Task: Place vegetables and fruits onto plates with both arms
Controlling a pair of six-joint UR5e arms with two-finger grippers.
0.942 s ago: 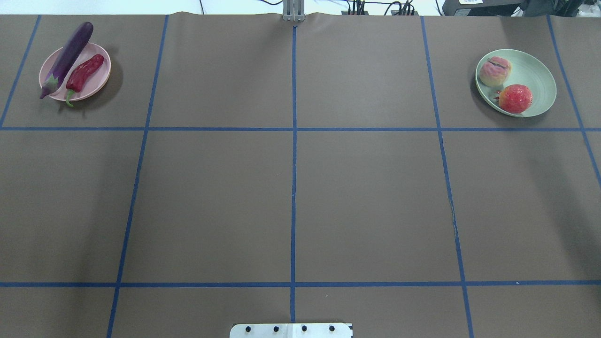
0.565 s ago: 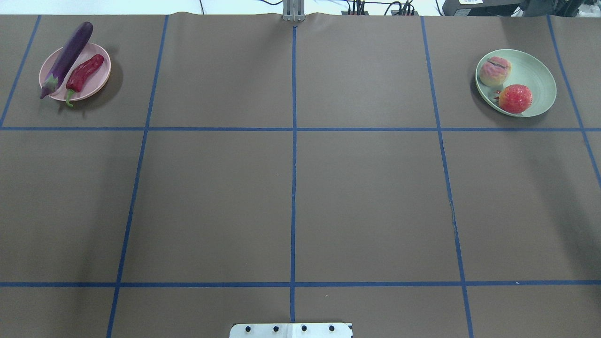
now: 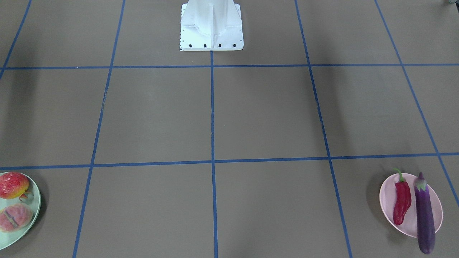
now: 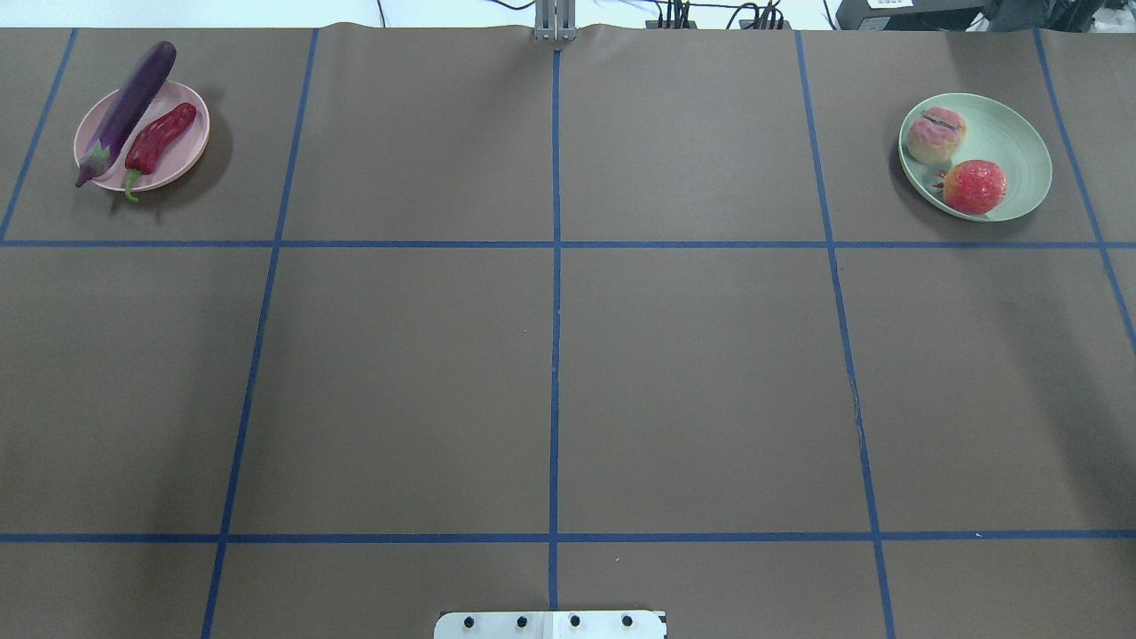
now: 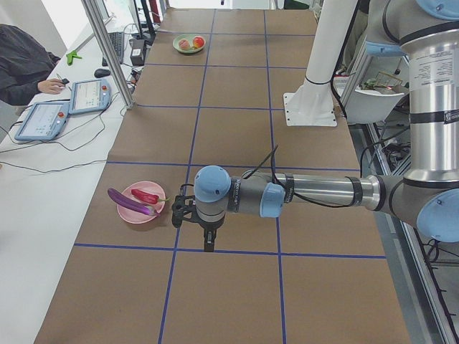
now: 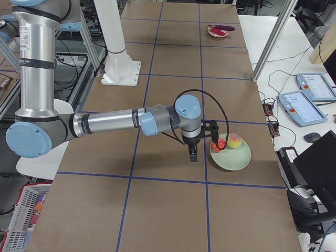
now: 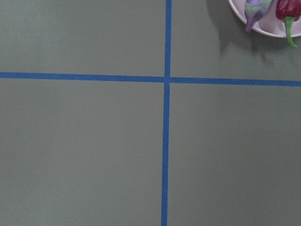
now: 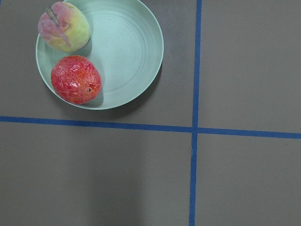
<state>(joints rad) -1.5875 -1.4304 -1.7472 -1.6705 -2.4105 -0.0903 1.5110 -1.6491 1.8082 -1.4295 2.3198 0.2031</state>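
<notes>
Across the last second the overhead view shows no change. The eggplant [image 4: 129, 106] and chili pepper [image 4: 158, 140] stay on the pink plate [image 4: 191, 149], far forward-left of the white pedestal [image 4: 550, 624]. The peach [image 4: 936, 135] and pomegranate [image 4: 974, 186] stay on the mint plate [image 4: 1012, 142], far forward-right of the pedestal.

The left pincer [image 5: 209, 242] hangs over bare counter [image 4: 692, 382] on the pedestal's side of the pink plate. The right pincer [image 6: 192, 154] hangs likewise beside the mint plate. How wide either pincer stands cannot be told (side views only). Neither carries produce.

Judgement: placement appears complete, and only withdrawal remains.
</notes>
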